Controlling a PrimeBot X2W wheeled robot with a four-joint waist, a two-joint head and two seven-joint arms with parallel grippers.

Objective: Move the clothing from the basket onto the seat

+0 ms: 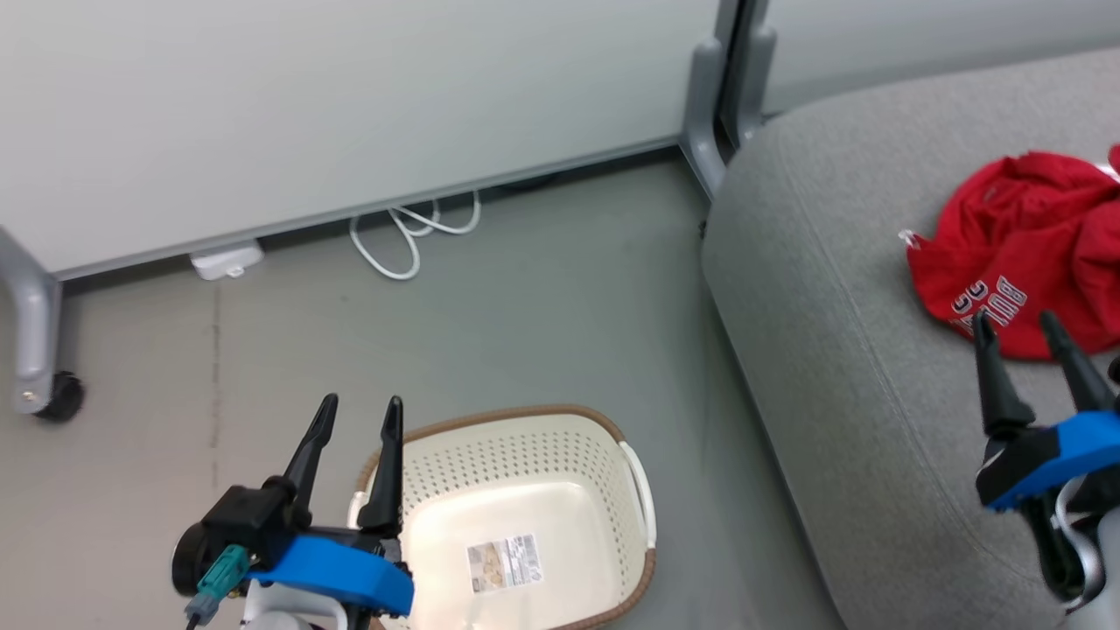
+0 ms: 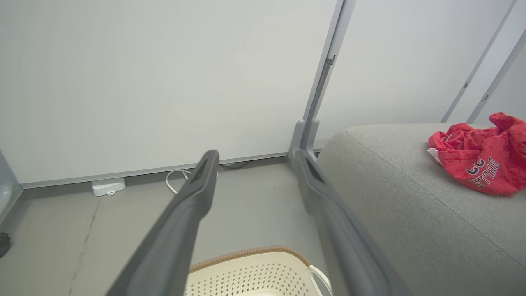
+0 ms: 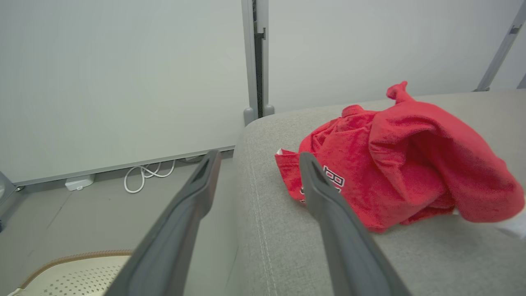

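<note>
The red clothing (image 1: 1028,249) lies crumpled on the grey seat (image 1: 840,332), its white lettering facing the front; it also appears as clothing (image 2: 483,162) and clothing (image 3: 398,160). The cream basket (image 1: 534,455) stands on the floor left of the seat, showing a bare bottom with a label sticker. My left gripper (image 1: 360,413) hovers open over the basket's left rim, nothing between its fingers. My right gripper (image 1: 1017,325) is open above the seat, just in front of the clothing, holding nothing.
A white partition wall (image 1: 350,105) with grey posts (image 1: 704,114) runs behind. A coiled white cable (image 1: 411,232) and a white adapter (image 1: 226,260) lie at its foot. A castor wheel (image 1: 59,395) sits at the far left. Grey floor (image 1: 525,315) lies between basket and wall.
</note>
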